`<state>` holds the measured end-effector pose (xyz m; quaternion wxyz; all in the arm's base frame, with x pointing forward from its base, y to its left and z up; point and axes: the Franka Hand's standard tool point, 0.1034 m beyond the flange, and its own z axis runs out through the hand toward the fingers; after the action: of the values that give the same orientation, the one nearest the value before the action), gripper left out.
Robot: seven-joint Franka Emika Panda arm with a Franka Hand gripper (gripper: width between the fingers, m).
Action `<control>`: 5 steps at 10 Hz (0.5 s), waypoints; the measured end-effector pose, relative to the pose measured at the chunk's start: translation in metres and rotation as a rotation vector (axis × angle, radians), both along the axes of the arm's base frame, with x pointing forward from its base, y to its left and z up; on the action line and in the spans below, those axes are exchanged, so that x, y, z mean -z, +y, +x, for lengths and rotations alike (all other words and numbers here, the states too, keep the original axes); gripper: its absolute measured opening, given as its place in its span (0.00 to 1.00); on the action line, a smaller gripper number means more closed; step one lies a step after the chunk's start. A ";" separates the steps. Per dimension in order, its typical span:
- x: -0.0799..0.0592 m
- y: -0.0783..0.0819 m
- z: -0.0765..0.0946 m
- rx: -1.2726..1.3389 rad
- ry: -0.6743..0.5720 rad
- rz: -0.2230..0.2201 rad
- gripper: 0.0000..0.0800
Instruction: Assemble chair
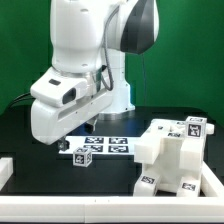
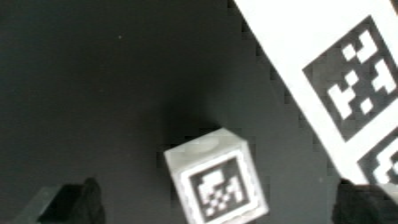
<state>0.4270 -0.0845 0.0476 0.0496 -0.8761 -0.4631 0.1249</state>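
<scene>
A small white chair piece (image 1: 84,155) with black-and-white tags lies on the black table in front of the marker board (image 1: 108,145). In the wrist view this piece (image 2: 215,176) lies between my two dark fingertips (image 2: 71,203), with a gap on each side. My gripper (image 1: 76,146) is open and low over the piece, and it holds nothing; it also shows in the wrist view (image 2: 222,205). A blocky white chair assembly (image 1: 172,152) with tags stands at the exterior view's right, apart from the gripper.
The marker board (image 2: 338,62) lies close beside the small piece. The table's raised white border (image 1: 5,170) runs along the exterior view's left and front edges. A green backdrop stands behind the arm's base.
</scene>
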 end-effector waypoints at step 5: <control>0.002 -0.015 0.000 -0.100 -0.061 0.022 0.81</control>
<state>0.4270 -0.0993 0.0457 0.0389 -0.8546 -0.5090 0.0953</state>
